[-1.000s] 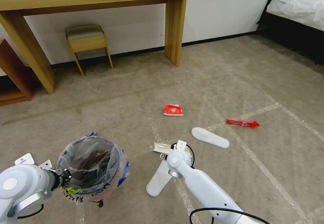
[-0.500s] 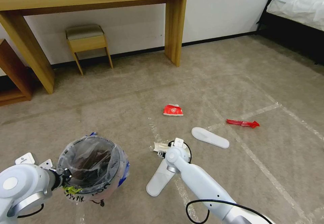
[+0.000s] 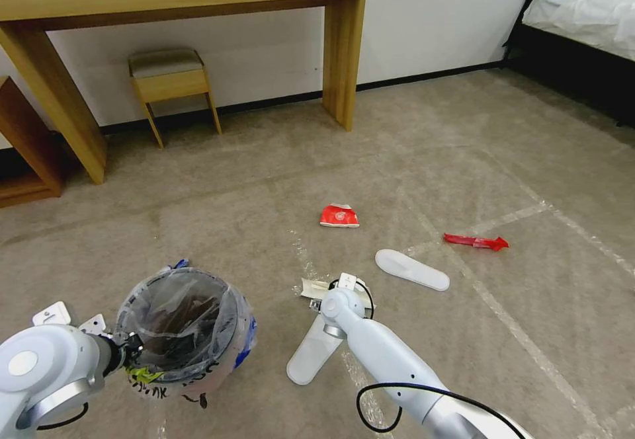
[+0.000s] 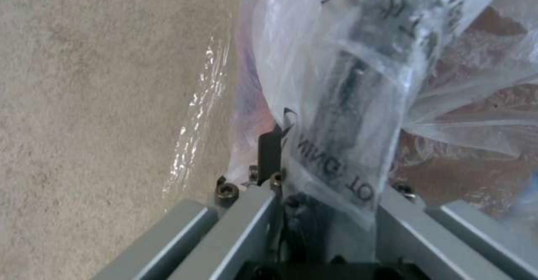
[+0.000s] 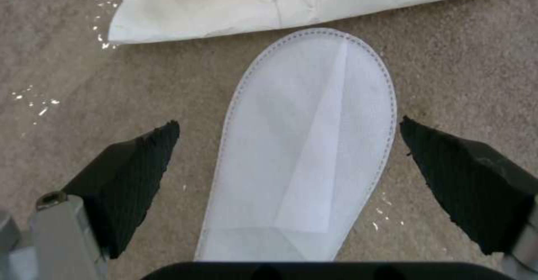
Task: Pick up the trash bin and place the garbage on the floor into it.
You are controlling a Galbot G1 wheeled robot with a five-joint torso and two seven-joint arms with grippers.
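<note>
The small round trash bin (image 3: 182, 323) lined with crinkled clear plastic hangs just above the beige carpet floor (image 3: 423, 161), its rim clamped in the left gripper (image 4: 291, 175); something dark brownish lies inside. The right gripper (image 5: 288, 145), spread wide, straddles the near flat white slipper sole (image 5: 305, 145) beside crumpled beige paper (image 5: 280, 2). Open carpet surrounds them. Since a second ago, the right arm has edged leftward.

Carpet floor (image 3: 463, 161) with scattered litter

On it lie two white slipper soles (image 3: 411, 269) (image 3: 314, 353), a squashed red carton (image 3: 339, 216), a red wrapper (image 3: 476, 241) and beige paper (image 3: 316, 287).
</note>
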